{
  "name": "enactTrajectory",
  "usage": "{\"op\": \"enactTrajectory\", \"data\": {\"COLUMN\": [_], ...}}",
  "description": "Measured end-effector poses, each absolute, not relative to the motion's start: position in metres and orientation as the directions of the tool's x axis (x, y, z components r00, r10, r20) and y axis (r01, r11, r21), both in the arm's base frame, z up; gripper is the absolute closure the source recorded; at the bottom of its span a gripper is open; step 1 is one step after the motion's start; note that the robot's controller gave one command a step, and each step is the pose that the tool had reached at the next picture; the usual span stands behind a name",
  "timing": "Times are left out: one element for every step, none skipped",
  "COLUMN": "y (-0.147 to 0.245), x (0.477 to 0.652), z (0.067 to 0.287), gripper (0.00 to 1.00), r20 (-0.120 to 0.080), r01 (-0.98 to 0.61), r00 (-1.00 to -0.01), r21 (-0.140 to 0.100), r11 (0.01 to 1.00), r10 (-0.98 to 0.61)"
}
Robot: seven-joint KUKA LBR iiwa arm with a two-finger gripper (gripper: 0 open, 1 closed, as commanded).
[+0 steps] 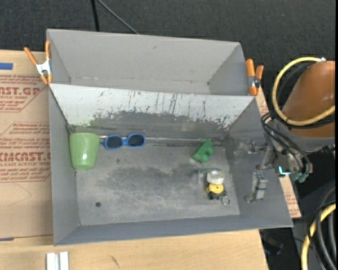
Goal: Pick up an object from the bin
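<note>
Yellow-and-white toy (216, 184) sits by the bin's (158, 66) right wall, just beside my claw (257, 189), probably why I'm hanging there, though I can't tell if it's spread or pinched.

A robotics lab or test cell — a scuffed grey metal bin (146, 61) fills mid-frame on a pale wooden bench (158, 253), and an orange-capped robot arm (315, 97) trailing bundled cables (284, 69) stands at the right edge.
</note>
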State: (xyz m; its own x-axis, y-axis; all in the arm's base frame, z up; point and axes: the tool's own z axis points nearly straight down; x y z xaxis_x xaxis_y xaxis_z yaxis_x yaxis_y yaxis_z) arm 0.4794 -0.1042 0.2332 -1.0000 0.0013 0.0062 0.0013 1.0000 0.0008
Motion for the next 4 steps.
{"op": "enactTrajectory", "data": {"y": [-0.112,-0.103,-0.123,-0.109], "x": [0.492,0.505,0.508,0.497], "z": [0.069,0.1,0.1,0.069], "gripper": [0.0,0.0,0.0,0.0], "r20": [-0.01,-0.003,-0.001,-0.002], "r01": [0.102,0.235,0.343,0.404], "r00": [-0.995,-0.972,-0.939,-0.915], "r21": [0.0,0.001,0.001,0.001], "r11": [0.995,0.972,0.939,0.915], "r10": [0.102,0.235,0.343,0.404]}}
